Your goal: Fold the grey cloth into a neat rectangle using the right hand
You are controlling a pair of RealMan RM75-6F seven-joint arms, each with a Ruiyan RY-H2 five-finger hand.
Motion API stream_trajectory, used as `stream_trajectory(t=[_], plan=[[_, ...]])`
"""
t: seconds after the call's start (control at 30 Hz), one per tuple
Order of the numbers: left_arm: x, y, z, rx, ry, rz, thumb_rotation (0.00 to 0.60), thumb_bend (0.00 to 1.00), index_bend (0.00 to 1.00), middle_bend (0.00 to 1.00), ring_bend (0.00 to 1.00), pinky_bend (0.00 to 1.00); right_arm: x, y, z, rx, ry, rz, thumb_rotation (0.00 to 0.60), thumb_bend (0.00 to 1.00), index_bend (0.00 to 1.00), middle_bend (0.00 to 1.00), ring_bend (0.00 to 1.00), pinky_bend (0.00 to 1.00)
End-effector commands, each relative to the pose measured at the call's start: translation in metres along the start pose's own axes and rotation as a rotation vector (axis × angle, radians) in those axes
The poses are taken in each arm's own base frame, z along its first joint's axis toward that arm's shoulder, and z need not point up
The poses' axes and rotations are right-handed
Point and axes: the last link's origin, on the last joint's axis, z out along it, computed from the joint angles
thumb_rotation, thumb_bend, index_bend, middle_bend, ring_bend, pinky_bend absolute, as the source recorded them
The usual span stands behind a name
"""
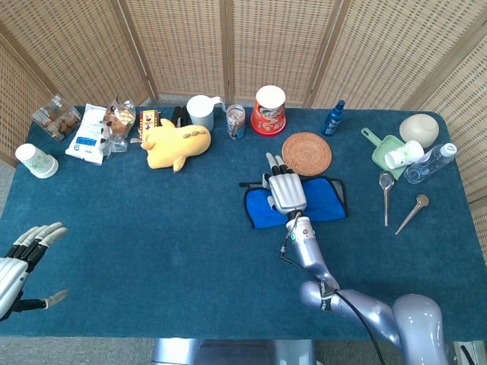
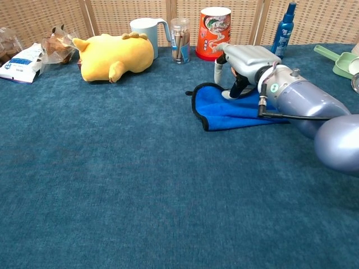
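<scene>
No text, label or number on any item is sharp enough to read.

cloth point(image 1: 323, 203): I see blue with a black edge
bench point(image 1: 152, 228): dark teal cover
plush toy point(image 1: 176, 142): yellow
canister point(image 1: 268, 109): red, white lid
coaster point(image 1: 307, 153): woven tan
spray bottle point(image 1: 333, 118): blue
my right robot hand point(image 1: 286, 190): silver, black fingers

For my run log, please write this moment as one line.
right hand: rests on cloth | cloth: blue, folded | left hand: open, holds nothing
</scene>
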Motion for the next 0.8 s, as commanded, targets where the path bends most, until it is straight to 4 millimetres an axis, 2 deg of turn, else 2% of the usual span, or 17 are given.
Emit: stream_trajectory(t=[0.03, 0.2, 0.33, 0.53, 0.7, 0.8], plan=[[0.0003, -0.0004, 0.0003, 0.002, 0.001, -0.002, 0.600, 0.24, 0.07, 0.00, 0.00, 0.06, -0.0002, -0.0018, 0.0036, -0.006, 0.001, 0.010, 0.600, 0.42, 0.44, 0.00, 0.04, 0.34], [0.0001, -0.0009, 0.0010, 0.004, -0.002, -0.003, 0.600, 0.24, 0.07, 0.00, 0.00, 0.06, 0.0016, -0.0039, 0.0057, 0.004, -0.004, 0.022, 0.600, 0.49, 0.38, 0.00, 0.03, 0.33], [0.0001, -0.0007, 0.0011, 0.004, -0.002, -0.002, 0.600, 0.24, 0.07, 0.00, 0.00, 0.06, -0.0006, -0.0029, 0.0051, 0.008, -0.053, 0.021, 0.600, 0.55, 0.35, 0.00, 0.00, 0.25], [0.0001, -0.0009, 0.0010, 0.005, -0.001, -0.002, 0.600, 0.24, 0.07, 0.00, 0.00, 0.06, 0.0008, -0.0042, 0.0010, 0.028, -0.107, 0.024, 0.546, 0.51, 0.26, 0.00, 0.00, 0.20], [-0.0001, -0.0005, 0.0012, 0.004, -0.002, -0.002, 0.600, 0.24, 0.07, 0.00, 0.00, 0.06, 0.0039, -0.0072, 0.0006, 0.039, -0.109, 0.032, 0.550, 0.50, 0.27, 0.00, 0.00, 0.20], [0.0005, -0.0006, 0.0010, 0.004, 0.001, -0.002, 0.600, 0.24, 0.07, 0.00, 0.00, 0.06, 0.0054, -0.0093, 0.0007, 0.042, -0.107, 0.046, 0.556, 0.49, 0.34, 0.00, 0.00, 0.20]])
